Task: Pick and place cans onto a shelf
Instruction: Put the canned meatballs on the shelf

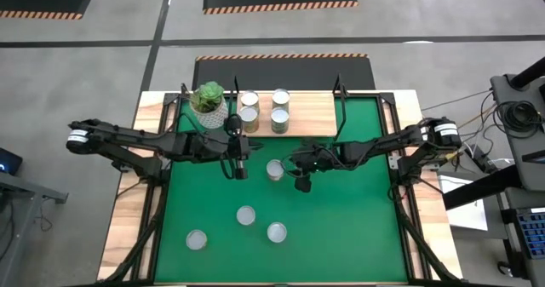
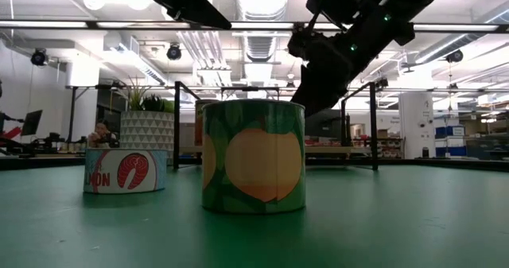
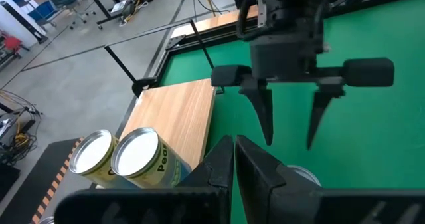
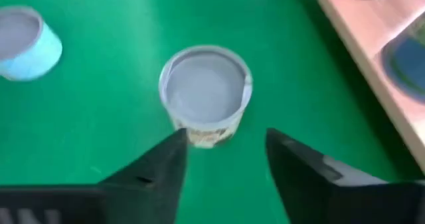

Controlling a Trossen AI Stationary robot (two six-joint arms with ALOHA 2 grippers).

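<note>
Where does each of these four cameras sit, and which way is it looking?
High view: above the table, looking straight down; both arms, shelf, plant.
Low view: at mat height, looking level across; peach-label can close, dark arm overhead.
Left wrist view: on the left arm; left gripper shut, facing the open right gripper.
Right wrist view: on the right arm, looking down at a can.
Shared: that can also shows from above.

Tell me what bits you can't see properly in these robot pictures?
- Low view: the shelf is mostly hidden behind the big peach-labelled can.
- High view: can labels cannot be read; only the tops show.
- Left wrist view: the can on the mat is mostly hidden by the left gripper.
- Right wrist view: shelf cans are cut off at the picture's edge.
</note>
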